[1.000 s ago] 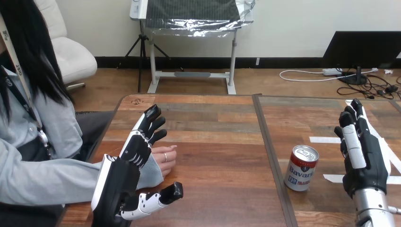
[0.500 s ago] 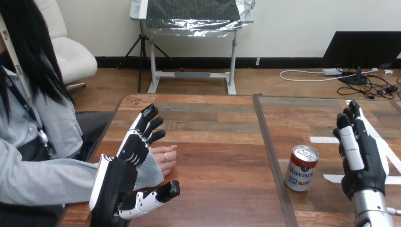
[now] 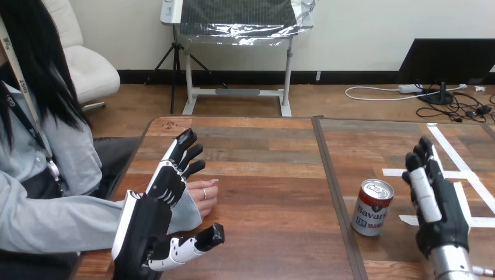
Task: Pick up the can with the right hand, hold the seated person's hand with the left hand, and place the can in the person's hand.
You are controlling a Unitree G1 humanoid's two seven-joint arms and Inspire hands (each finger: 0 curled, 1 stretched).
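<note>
Upright can on the table, untouched.
Just right of the can stands the right hand, fingers straight; well left of it, the left hand, fingers straight, over the person's hand.

Bright, even light; mild sheen across the wooden table

Brown plank-patterned wooden counter, two tops butted side by side. Thin dark seam strip runs between them from far edge to near edge. On the right top: long white tape strip laid diagonally toward the right edge. Farther short white tape strip and nearer short white tape strip lie crosswise to it. Small dark ring mark at the far left corner.
</note>
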